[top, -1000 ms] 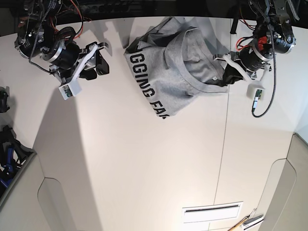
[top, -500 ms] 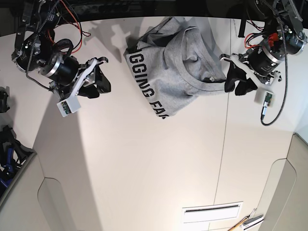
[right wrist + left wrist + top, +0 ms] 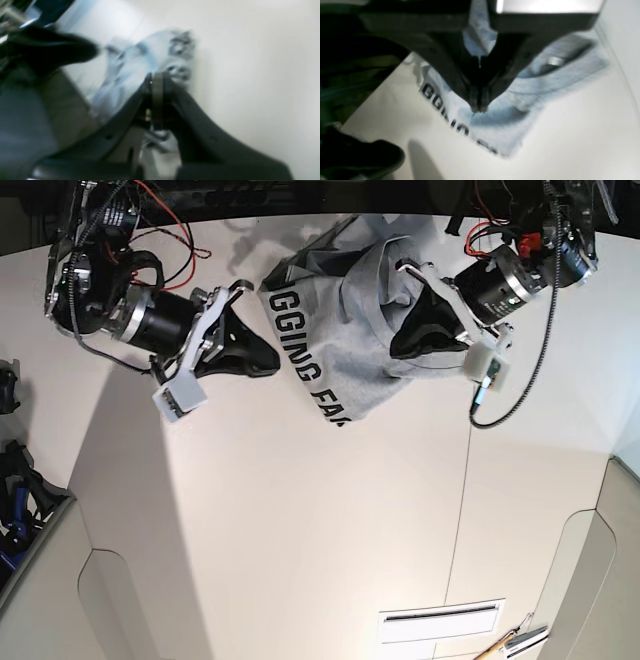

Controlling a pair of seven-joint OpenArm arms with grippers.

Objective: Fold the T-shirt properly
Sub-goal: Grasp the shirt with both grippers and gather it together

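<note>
Grey cotton T-shirt with black block lettering point(image 3: 345, 345) lies bunched on the white desk point(image 3: 320, 530), upper middle of frame. Both black pointed jaws closed, seemingly empty (left ones over the cloth). Partly folded at best; flattening, squaring remain.

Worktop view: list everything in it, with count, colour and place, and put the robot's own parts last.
T-shirt: one, grey with black lettering, bunched at the upper middle of the table
Table: one, whitish, under the T-shirt
Slotted panel: one, white with a dark slot, bottom right
Slim tool-like item: one, orange-brown, bottom right, exact kind unclear
Dark clutter: count unclear, mostly black, left edge
Left gripper: one, black fingertips, shut, over the T-shirt in the base view
Right gripper: one, black fingertips, shut, by the T-shirt's lettered edge
Arms: two, black and silver, entering from the top
</note>
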